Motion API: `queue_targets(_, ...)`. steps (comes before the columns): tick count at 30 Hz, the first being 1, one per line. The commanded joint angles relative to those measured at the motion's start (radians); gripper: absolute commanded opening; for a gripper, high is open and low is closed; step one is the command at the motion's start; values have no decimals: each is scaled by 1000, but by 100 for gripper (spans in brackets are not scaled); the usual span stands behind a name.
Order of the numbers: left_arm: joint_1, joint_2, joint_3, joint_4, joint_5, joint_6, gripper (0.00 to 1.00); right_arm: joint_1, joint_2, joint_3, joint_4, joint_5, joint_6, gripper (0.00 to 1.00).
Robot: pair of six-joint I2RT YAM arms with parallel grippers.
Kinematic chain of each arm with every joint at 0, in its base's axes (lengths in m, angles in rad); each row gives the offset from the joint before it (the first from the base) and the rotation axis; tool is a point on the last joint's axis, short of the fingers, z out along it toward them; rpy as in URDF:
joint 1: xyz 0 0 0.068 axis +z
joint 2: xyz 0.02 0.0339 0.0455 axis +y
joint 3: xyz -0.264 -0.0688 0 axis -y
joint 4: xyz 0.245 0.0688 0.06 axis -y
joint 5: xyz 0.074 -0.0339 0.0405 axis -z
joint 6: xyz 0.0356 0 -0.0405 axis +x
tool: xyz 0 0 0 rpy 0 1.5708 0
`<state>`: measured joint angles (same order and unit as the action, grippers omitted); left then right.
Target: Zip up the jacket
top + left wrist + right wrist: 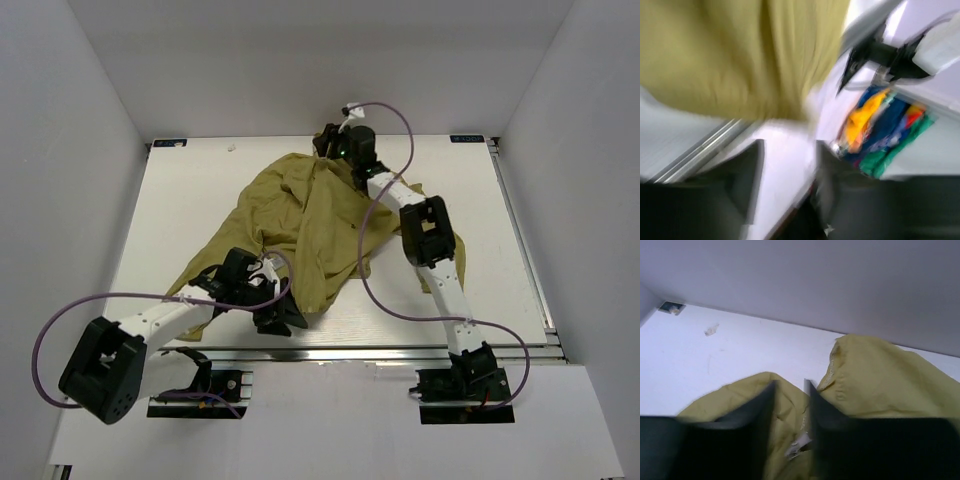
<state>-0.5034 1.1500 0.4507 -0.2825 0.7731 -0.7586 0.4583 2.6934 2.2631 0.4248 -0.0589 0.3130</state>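
The jacket [310, 225] lies crumpled on the white table [190, 190]. It is bunched from the far middle down toward the near edge and is not laid out flat. One olive-yellow fold trails to the near left beside the left arm, and another shows on the right under the right arm's forearm.

The left gripper [283, 316] sits at the near edge of the cloth, just left of the hem's lowest tip. Its wrist view is badly smeared. As far as it can be read, the two dark fingers [747, 180] stand well apart with only pale table between them, and the jacket [740, 55] lies beyond their tips, not in their hold. To the right in that view is a blurred heap of orange, blue and green stuff [885, 125].

The right gripper [325, 142] reaches to the far end of the garment, close to the back wall. From its own camera the right gripper [790, 386] has its jaws a little apart, and the jacket [875, 375] lies loose under and beyond them. A pale strip [799, 444] shows low in the slot between the fingers. A small scrap [711, 330] lies on the bare table to the far left.
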Motion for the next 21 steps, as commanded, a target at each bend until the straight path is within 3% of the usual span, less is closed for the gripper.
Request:
queue_targets(1,-27,45,81,-295,65,89,80,-90,-217,-69,148,-85,0,89)
queue_targets(2,-27,60,177,-382,28,155,95,-90,-307,-164,132,-110,-6,89)
queue_targets(3,-27,62,234,-432,-73,183,98,-92,-358,-219,123,-125,-8,89)
queue_targets(8,-15,79,560,-561,-343,265,98,-96,-727,-508,-90,-113,-11,89)
queue_targets(11,3,125,745,-598,-636,213,98,-106,-956,-707,-289,0,18,89)
queue_targets(13,81,180,882,-604,-868,194,98,-109,-1068,-861,-404,121,49,89)
queue_targets(15,219,220,1001,-612,-908,160,98,-109,-1232,-989,-483,200,70,89)
queue_targets(18,305,240,1031,-523,-896,174,98,-109,-1424,-1105,-589,281,66,89)
queue_targets(21,357,243,1062,-544,-951,188,98,-109,-1585,-1218,-687,371,70,89)
